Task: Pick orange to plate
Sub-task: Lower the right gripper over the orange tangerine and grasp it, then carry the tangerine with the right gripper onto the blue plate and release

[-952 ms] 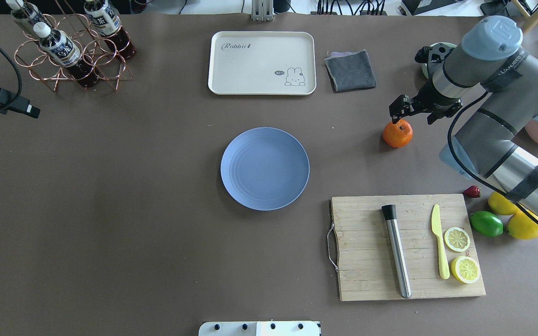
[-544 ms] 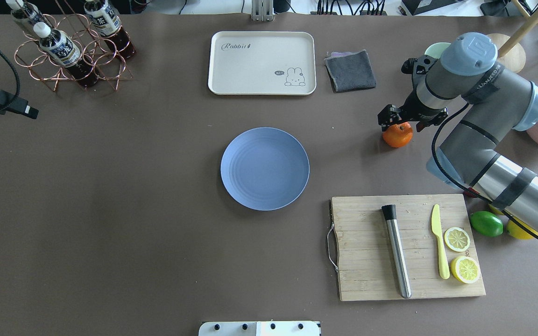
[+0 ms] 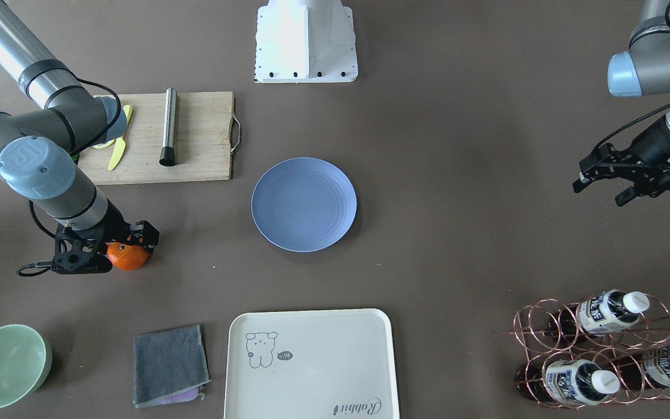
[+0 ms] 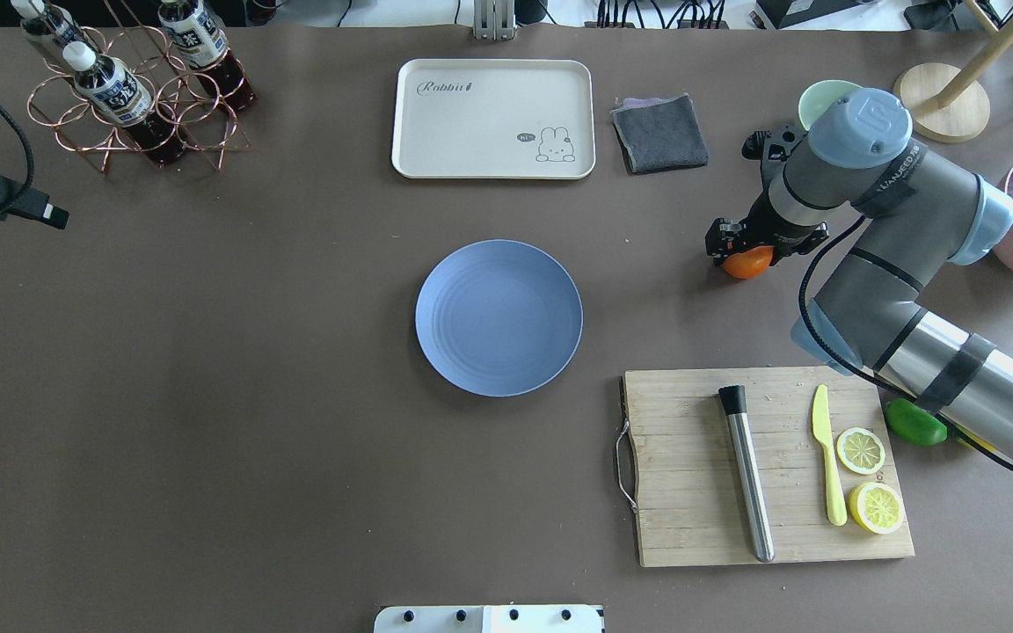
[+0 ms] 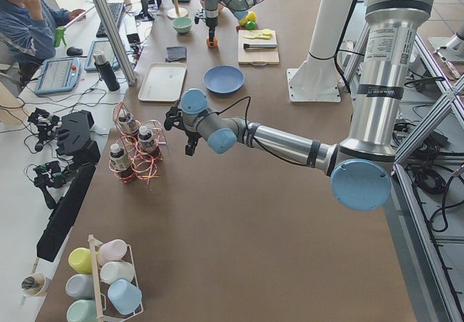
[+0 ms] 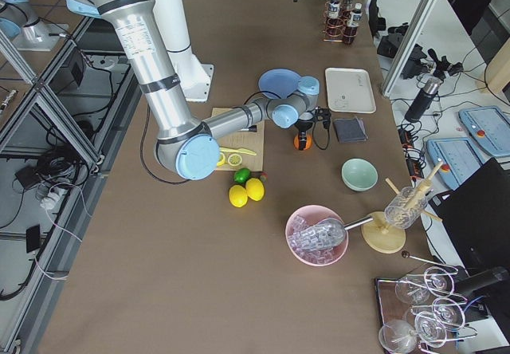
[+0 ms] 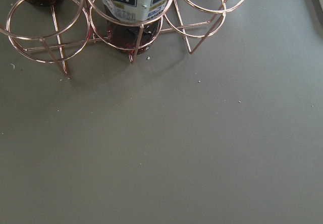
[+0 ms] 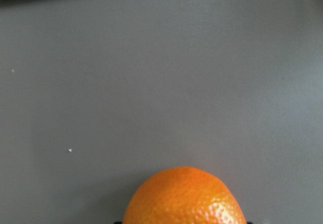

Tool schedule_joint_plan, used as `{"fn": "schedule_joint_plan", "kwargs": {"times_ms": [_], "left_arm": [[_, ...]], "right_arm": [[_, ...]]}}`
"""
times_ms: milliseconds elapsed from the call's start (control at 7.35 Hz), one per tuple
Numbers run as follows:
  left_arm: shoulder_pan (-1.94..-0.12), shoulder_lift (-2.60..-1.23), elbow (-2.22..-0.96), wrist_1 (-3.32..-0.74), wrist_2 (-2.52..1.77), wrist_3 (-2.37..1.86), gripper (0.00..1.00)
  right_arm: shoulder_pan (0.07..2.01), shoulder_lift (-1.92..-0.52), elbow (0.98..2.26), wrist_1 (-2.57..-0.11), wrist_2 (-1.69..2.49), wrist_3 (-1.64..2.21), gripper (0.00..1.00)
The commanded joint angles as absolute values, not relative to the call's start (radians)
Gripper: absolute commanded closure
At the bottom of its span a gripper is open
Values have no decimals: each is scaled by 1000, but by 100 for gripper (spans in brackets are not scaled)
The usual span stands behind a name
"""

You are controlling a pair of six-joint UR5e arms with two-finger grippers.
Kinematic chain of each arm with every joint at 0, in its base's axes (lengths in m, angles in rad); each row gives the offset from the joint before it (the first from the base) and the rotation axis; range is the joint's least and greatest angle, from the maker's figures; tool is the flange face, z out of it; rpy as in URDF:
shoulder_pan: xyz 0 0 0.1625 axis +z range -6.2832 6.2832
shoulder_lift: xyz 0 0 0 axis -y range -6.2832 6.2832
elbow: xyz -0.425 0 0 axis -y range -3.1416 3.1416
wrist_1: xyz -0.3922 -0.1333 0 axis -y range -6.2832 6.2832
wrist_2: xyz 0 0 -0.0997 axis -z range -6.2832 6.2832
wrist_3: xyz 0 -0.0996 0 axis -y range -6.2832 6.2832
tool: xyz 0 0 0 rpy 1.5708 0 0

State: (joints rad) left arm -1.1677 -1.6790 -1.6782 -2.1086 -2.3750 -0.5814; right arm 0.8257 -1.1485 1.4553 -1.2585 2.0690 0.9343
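The orange [image 4: 746,264] rests on the brown table, right of the blue plate [image 4: 499,317] and about one plate-width away from it. My right gripper [image 4: 759,240] has come down over the orange and stands open, one finger on each side; in the front view the orange [image 3: 128,256] peeks out below the gripper [image 3: 115,247]. The right wrist view shows only the top of the orange [image 8: 184,198] at its bottom edge, with no fingers showing. My left gripper [image 3: 599,192] hovers open with nothing in it, far off by the bottle rack. The plate [image 3: 304,203] holds nothing.
A wooden cutting board [image 4: 691,466] with a steel rod, a yellow knife and lemon halves lies near the right arm. A lime [image 4: 915,425], grey cloth [image 4: 659,132], cream tray [image 4: 493,119], green bowl [image 3: 3,366] and copper bottle rack [image 4: 128,97] ring the table.
My right gripper has moved left and down from above the orange until its fingers straddle it. The right arm now hides the whole lemons. The left arm has barely shifted.
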Motion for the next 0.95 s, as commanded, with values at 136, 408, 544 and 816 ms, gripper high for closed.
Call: {"fn": "schedule_joint_plan", "kwargs": {"times_ms": [136,408,544,816], "left_arm": [[-1167,-1678,-1678,-2111,-2376,-581,2],[-1169,-1674,-1678,-2123,-2376,-581,2],[-1169,-1671,-1678,-2125,-2378,-581,2],[-1169,-1671,-1678,-2125,-2379,-581,2]], "right_arm": [[781,-1050,1474,-1288,2068,1087,100],[702,-849,1456,-1479,2007,1222,100],[652,-800,1451,-1497,1958,1320,100],[573,-689,1343,-1496,1883,1432,100]]}}
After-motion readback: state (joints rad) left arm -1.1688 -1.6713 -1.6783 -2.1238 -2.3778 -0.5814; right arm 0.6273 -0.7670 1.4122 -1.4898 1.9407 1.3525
